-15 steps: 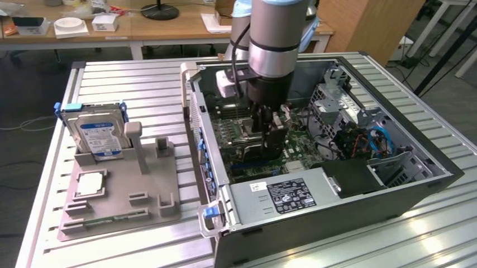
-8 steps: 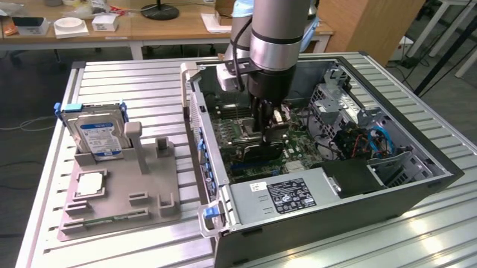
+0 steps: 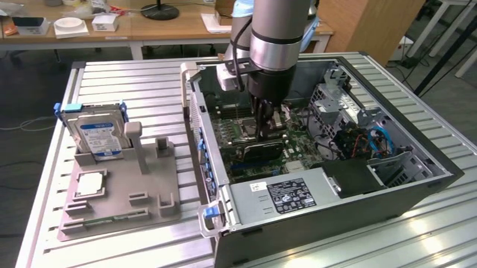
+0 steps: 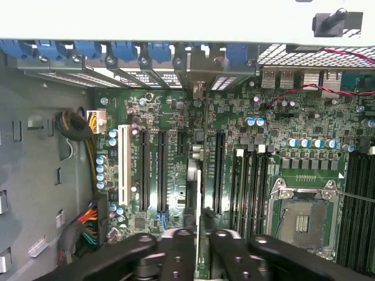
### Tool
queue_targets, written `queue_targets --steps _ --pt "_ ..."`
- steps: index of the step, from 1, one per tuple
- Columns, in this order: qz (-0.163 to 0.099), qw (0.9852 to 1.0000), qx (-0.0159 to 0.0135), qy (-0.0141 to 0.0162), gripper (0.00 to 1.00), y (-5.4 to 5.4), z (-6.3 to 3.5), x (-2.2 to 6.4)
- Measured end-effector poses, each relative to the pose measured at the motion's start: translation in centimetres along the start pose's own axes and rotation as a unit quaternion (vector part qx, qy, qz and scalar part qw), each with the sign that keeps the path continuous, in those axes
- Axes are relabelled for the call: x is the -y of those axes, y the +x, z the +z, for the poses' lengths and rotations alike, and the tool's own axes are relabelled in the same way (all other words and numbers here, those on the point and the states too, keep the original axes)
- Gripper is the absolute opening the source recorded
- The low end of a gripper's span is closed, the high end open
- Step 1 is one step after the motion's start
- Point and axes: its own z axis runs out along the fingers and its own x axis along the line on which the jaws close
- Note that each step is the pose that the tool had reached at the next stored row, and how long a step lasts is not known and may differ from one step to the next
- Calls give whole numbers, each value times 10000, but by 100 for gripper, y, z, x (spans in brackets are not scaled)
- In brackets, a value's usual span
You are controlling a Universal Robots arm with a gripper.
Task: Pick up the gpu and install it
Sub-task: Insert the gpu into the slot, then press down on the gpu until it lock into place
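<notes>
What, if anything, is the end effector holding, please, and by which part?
It cannot be told; the end effector sits at the upper edge of the gpu.

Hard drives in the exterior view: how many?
1: hard drive, upright in the grey fixture at the exterior view's left. More may sit hidden inside the computer case.

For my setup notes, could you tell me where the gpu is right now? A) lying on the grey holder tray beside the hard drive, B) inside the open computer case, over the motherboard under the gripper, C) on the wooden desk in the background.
B: the gpu stands inside the open computer case, over the motherboard, directly under the gripper.
</notes>
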Motion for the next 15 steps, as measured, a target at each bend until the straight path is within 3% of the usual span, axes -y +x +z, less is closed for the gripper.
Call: queue_targets --steps 1,3,15 --pt "1 10000 0 0 20 0 0 0" --pt "2 10000 0 0 11 0 0 0" --pt "14 10000 -1 -1 11 0 0 0"
